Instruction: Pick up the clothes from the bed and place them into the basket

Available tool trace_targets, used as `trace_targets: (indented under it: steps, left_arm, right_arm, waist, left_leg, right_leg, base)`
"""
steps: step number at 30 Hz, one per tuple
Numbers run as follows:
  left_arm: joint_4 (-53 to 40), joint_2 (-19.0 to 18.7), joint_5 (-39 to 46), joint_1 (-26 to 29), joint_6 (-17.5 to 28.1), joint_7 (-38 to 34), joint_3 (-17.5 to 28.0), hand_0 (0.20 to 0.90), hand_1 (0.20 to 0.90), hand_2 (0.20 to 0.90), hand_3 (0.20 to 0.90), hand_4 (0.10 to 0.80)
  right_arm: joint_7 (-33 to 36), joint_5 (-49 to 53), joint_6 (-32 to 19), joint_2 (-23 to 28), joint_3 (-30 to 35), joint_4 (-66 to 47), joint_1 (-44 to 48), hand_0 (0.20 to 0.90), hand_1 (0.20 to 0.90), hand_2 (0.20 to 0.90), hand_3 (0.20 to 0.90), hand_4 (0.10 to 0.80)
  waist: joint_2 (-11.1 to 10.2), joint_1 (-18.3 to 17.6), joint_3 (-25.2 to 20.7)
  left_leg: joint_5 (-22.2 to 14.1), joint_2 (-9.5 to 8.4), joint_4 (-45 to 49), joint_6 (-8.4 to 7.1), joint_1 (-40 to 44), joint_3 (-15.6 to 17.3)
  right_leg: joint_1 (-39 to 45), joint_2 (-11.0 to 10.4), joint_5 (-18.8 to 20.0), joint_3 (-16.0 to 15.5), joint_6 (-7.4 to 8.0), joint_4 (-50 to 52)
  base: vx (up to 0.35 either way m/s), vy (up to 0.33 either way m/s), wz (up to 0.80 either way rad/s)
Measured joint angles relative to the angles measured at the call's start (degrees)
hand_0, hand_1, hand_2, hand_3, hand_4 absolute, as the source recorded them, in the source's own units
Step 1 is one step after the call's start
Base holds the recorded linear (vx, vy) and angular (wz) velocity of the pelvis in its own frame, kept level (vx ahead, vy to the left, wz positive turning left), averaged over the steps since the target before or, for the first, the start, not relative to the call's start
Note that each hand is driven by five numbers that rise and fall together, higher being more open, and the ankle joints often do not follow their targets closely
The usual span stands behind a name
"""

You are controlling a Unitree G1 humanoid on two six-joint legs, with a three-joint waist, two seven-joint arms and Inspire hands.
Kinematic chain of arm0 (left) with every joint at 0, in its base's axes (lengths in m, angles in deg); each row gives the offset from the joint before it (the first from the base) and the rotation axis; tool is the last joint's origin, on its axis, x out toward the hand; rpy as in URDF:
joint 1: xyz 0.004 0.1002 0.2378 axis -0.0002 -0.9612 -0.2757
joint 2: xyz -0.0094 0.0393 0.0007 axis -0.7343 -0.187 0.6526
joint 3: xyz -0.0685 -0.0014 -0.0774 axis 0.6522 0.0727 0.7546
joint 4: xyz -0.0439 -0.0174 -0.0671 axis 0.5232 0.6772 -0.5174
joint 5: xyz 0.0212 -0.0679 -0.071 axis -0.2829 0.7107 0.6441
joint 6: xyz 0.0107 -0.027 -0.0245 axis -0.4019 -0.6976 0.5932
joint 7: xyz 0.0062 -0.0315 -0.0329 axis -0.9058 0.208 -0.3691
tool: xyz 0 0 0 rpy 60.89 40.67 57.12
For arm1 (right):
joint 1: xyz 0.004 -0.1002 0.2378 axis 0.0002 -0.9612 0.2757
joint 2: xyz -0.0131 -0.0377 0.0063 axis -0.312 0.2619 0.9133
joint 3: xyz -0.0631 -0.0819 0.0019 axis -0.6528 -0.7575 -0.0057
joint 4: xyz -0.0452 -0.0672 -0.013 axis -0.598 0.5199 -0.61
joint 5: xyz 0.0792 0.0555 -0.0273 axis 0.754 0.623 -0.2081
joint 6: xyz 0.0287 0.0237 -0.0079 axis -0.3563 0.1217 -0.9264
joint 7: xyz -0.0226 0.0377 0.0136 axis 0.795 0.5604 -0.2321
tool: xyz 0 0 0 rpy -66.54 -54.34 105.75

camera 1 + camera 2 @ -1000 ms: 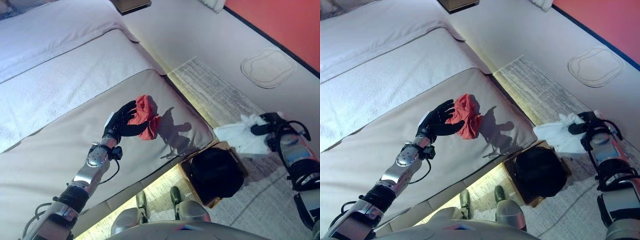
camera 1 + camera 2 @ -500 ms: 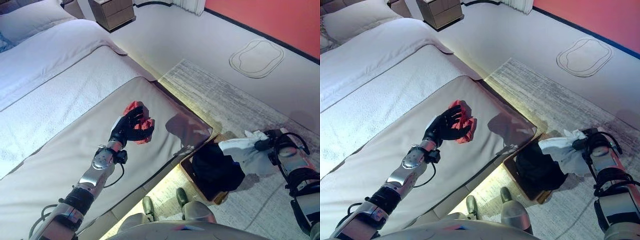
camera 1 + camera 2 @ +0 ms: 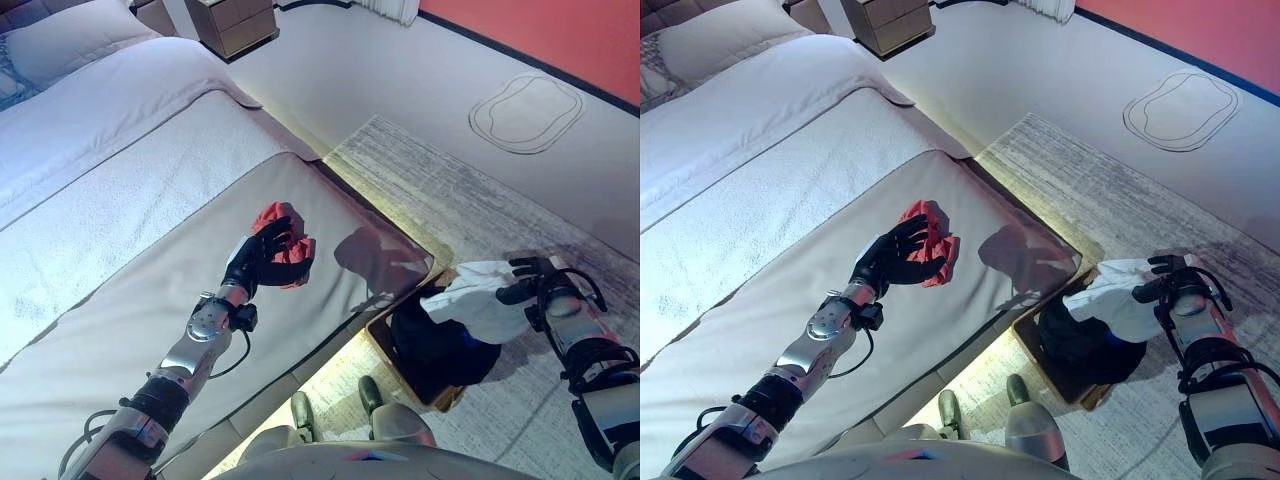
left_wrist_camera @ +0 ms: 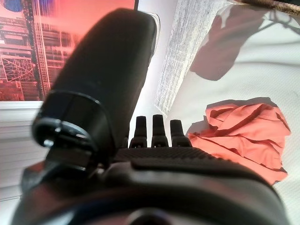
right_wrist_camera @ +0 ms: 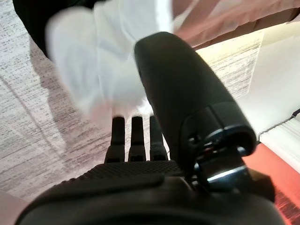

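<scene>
A crumpled red cloth (image 3: 291,248) lies on the grey bed cover (image 3: 120,330) near the bed's foot corner. My left hand (image 3: 258,264) is above it with fingers open at its near side; in the left wrist view the cloth (image 4: 243,133) lies just past the fingers (image 4: 158,129). My right hand (image 3: 537,288) pinches a white cloth (image 3: 480,302) that hangs over the wooden basket (image 3: 445,398) on the floor beside the bed. Dark clothes (image 3: 432,338) fill the basket. In the right wrist view the white cloth (image 5: 101,56) hangs past the thumb (image 5: 183,93).
A striped grey rug (image 3: 450,190) lies under the basket. A wooden nightstand (image 3: 235,22) stands at the bed's head, next to a pillow (image 3: 70,30). A red wall (image 3: 560,30) runs along the far right. The bed edge drops off by the basket.
My left hand has stayed open at the red cloth. My right hand has carried the white cloth left and lower, over the basket. The camera has shifted.
</scene>
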Motion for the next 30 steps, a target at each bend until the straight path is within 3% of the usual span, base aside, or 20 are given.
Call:
trace_targets:
  steps: [12,17,24,30]
  left_arm:
    - [0.0,0.0,0.0,-0.05,0.0,0.09,0.02,0.9,0.9,0.9,0.9,0.8]
    - [0.0,0.03,0.0,-0.04,-0.01,-0.56,0.08,0.9,0.9,0.9,0.9,0.8]
    - [0.0,0.92,-0.05,-0.34,0.05,-3.11,0.18,0.9,0.9,0.9,0.9,0.8]
    - [0.31,1.85,-1.02,-1.1,0.4,-4.46,0.54,0.9,0.9,0.9,0.9,0.8]
  right_arm:
    - [-2.51,-4.23,1.48,0.01,-0.54,2.11,-0.69,0.9,0.9,0.9,0.9,0.8]
    - [0.95,-4.19,1.92,0.03,-2.3,-1.76,-0.56,0.9,0.9,0.9,0.9,0.8]
    - [7.55,-4.94,2.6,0.33,-7.69,-12.11,5.53,0.9,0.9,0.9,0.9,0.8]
    - [8.47,-7.61,1.99,0.58,-13.49,-11.68,14.19,0.9,0.9,0.9,0.9,0.8]
  waist:
    - [-0.01,1.14,0.0]
    - [-0.03,1.47,0.02]
    - [0.04,3.19,0.04]
    - [1.08,8.77,0.67]
  left_leg:
    - [0.0,-0.01,-0.01,0.0,0.0,-0.36]
    - [0.1,-0.02,-0.02,-0.14,0.37,-1.14]
    - [1.23,0.01,0.0,-1.04,-1.11,-4.4]
    - [2.74,-0.12,0.06,-1.44,-3.76,-8.29]
  right_leg:
    - [0.23,-0.01,0.0,-0.35,0.0,0.0]
    - [0.93,-0.01,0.0,-0.97,0.0,-0.01]
    - [0.71,0.01,-0.02,-3.78,-0.02,-0.04]
    - [-0.27,-0.09,-0.05,-8.0,-0.06,-0.03]
  base:
    - [0.011,-0.002,0.01]
    - [0.029,-0.004,0.07]
    - [0.001,-0.003,0.22]
    - [-0.004,0.003,0.35]
